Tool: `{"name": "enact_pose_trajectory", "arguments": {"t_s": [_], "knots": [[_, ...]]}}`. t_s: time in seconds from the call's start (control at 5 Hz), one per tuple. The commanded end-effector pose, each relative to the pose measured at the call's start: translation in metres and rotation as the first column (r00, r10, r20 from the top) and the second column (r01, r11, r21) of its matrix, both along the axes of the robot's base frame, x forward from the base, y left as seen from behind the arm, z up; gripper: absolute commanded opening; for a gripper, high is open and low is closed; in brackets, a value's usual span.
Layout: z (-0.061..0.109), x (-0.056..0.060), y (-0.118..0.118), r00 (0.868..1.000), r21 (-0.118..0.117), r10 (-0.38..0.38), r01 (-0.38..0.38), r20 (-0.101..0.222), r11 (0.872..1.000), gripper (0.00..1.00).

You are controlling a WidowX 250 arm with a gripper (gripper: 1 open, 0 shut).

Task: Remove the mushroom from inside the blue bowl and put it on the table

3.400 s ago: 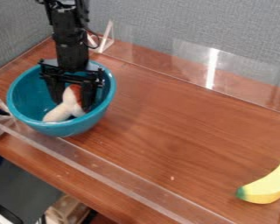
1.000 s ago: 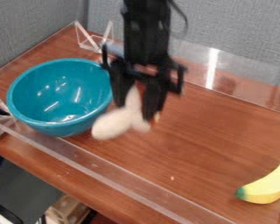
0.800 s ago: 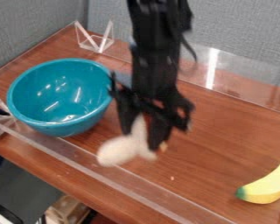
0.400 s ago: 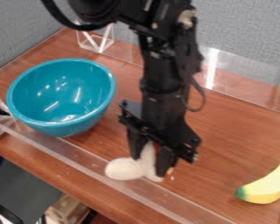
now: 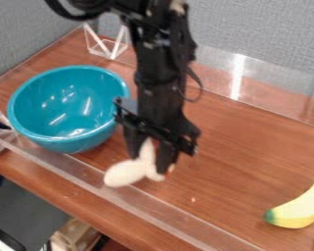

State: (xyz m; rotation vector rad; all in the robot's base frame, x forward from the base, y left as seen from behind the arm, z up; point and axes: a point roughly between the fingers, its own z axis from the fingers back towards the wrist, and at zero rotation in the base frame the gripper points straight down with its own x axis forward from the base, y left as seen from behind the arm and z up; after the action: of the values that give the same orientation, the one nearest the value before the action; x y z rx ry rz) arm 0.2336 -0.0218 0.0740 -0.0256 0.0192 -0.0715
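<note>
One mushroom gripped in black hand, beside blue bowl; no writing legible.

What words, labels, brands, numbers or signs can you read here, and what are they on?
None that I can read.
No lettering shows on the blue bowl, the banana or the mushroom.
The dark gripper is too blurred to tell whether it carries any.
</note>
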Motion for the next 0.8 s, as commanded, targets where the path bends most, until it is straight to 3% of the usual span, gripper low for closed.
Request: {"name": "enact_pose_trajectory", "arguments": {"t_s": [0.0,0.2,0.4,0.6], "knots": [[0.019,0.013,0.008,0.997,-0.008,0.037,-0.037,0.065,0.999,0.00],[0.021,0.018,0.003,0.995,-0.022,0.067,-0.065,0.078,0.998,0.00],[0.024,0.027,-0.015,0.996,-0.036,0.044,-0.041,0.081,0.999,0.00],[0.032,0.033,-0.049,0.996,-0.060,-0.012,0.018,0.090,0.998,0.00]]}}
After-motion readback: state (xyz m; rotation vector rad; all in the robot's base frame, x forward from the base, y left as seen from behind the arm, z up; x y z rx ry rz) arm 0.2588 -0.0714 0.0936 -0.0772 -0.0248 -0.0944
